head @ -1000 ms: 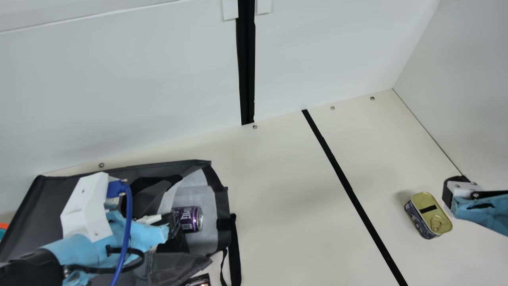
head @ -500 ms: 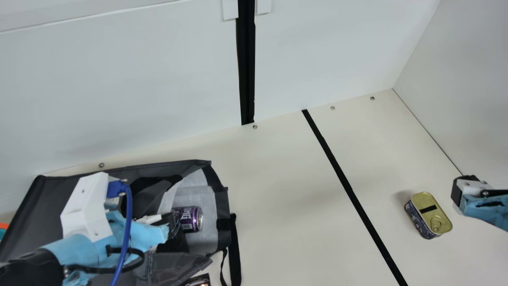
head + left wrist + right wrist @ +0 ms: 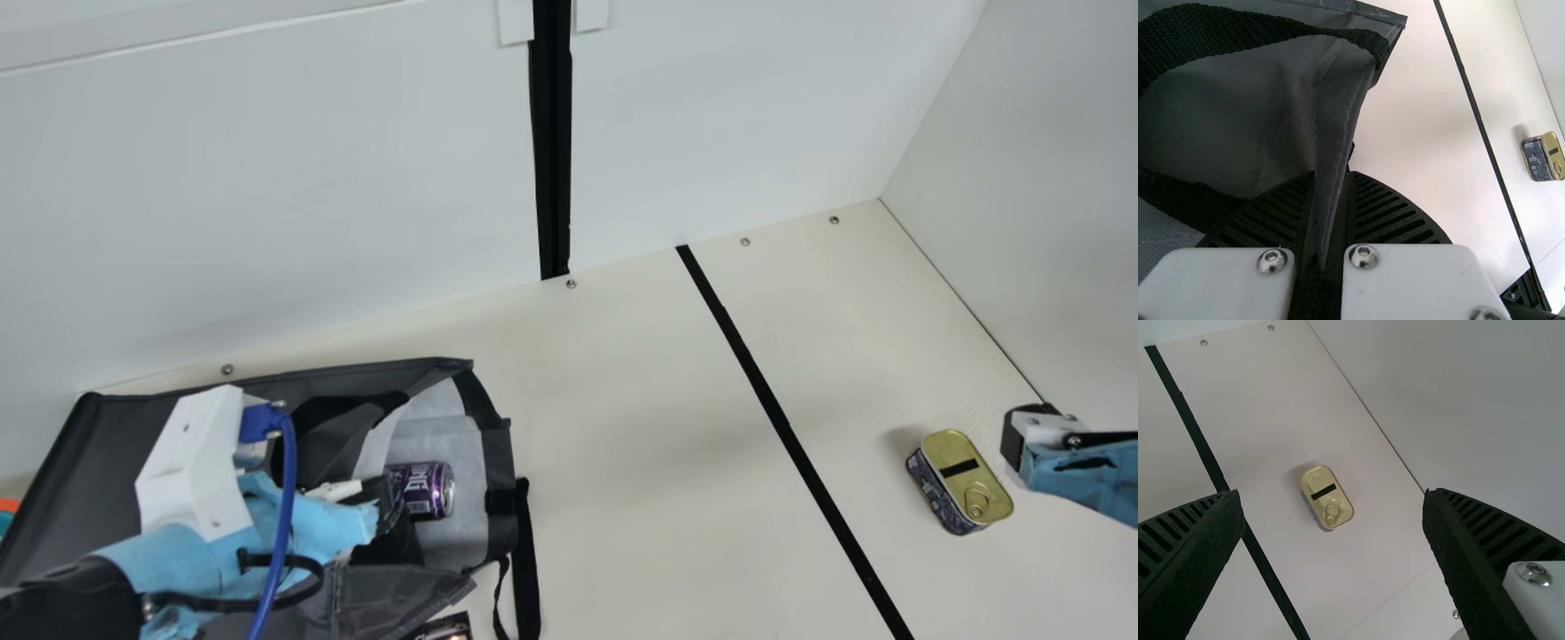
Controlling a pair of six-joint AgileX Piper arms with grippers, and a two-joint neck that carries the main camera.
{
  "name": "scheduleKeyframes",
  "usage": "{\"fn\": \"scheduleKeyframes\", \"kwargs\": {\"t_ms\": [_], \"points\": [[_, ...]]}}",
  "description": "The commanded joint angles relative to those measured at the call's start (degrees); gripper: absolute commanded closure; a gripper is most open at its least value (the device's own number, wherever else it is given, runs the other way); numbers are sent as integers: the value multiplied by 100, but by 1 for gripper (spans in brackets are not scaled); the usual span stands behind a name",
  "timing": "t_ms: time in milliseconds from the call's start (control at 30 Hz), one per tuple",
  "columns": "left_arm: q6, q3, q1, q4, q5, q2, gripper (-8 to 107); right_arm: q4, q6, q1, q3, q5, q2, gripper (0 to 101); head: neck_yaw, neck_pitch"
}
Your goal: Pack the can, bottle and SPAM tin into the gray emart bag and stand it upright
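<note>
"Eyeing that tin [image 3: 956, 468], which of your arms should take it?"

"Your right gripper [image 3: 1333, 493] is much the nearer. Its fingers are spread wide with nothing between them. Your left gripper [image 3: 1332, 175] is well off to the left, pinching a grey fold of the bag [image 3: 133, 444]."

"And which way does the tin lie from the right one?"

"To its left and slightly to the near side in the main view, close by but apart. It sits flat on the table [image 3: 676, 533], on the right side of the black tape line [image 3: 782, 427], lid up."

"How does its long axis run?"

"From far left to near right, roughly along the tape, with the pull ring [image 3: 978, 502] towards the near-right end. Seen from the right wrist, that length runs mostly across your closing direction, a little askew. So you'd do best to turn the wrist slightly, centre over the lid, then lower until the fingers straddle the two long sides."

"What might go wrong?"

"Close while askew and you may catch a corner and spin it. The sides look low, so come well down before gripping. After that, you'll have a long carry left to the bag's mouth, where the purple can [image 3: 428, 490] already lies on its side."
</note>
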Motion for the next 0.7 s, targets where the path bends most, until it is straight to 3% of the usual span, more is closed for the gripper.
{"fn": "scheduleKeyframes", "kwargs": {"t_ms": [0, 667], "points": [[0, 0, 0, 0, 0, 0, 107, -8, -38, -11, 49, 5, 20, 6, -5, -130], [0, 0, 0, 0, 0, 0, 107, 288, -890, -362, 491, 5, 401, 6, -5, -130]]}}
